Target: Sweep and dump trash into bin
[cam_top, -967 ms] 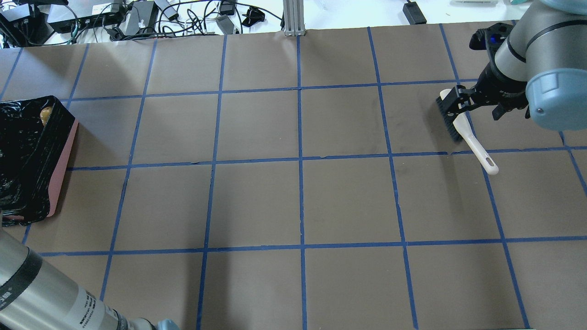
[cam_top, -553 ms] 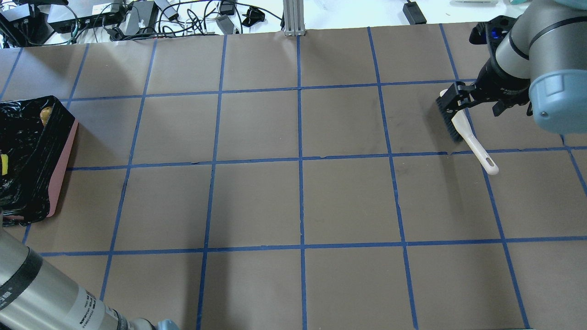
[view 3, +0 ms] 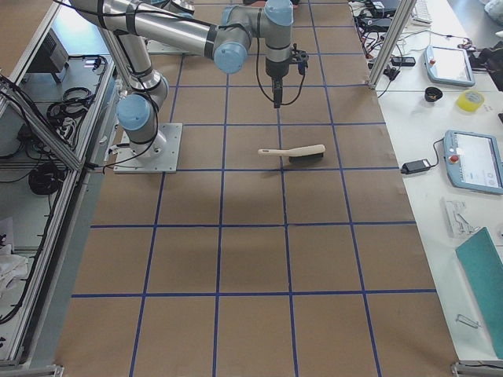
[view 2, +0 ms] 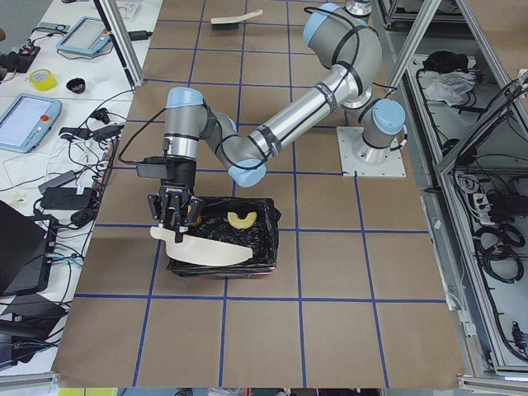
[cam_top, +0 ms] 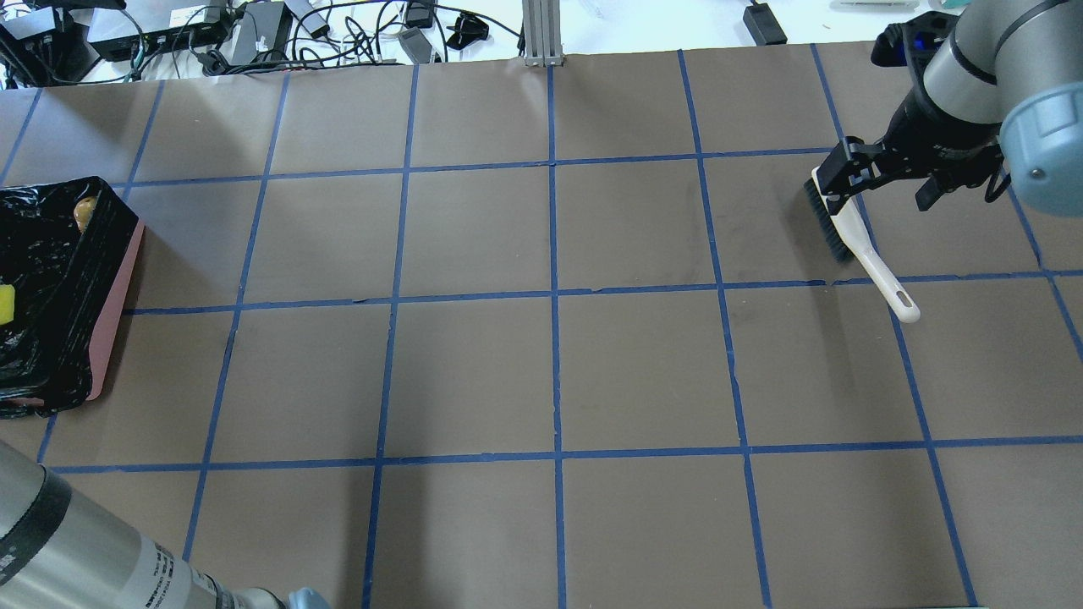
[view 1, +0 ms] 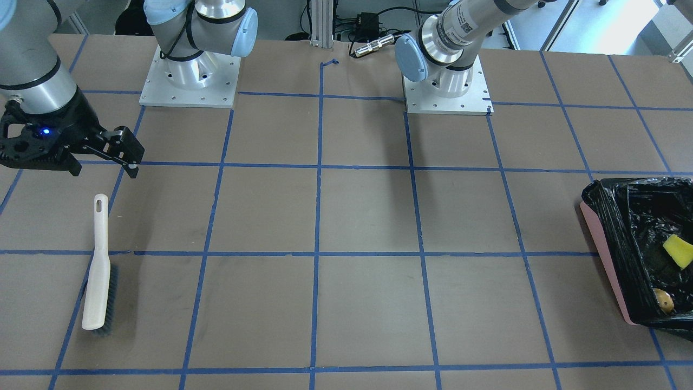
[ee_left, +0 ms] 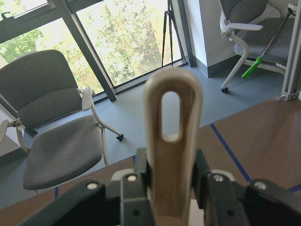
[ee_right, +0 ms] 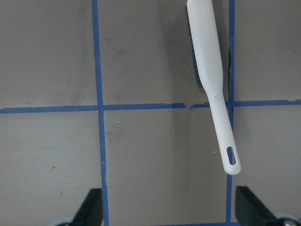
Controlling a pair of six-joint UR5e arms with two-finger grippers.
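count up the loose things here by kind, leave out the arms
trash pieces: 2 (yellow wedge, amber lump)
brush: 1
dustpan: 1
bin: 1
total: 5

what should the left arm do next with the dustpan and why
Probably lift the dustpan clear of the bin and set it down. The left gripper holds it tilted over the bin, and the yellow wedge and amber lump already lie inside.

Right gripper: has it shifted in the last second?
Yes. In the overhead view the right gripper has slid up-frame and slightly right against the brush, which has not moved.
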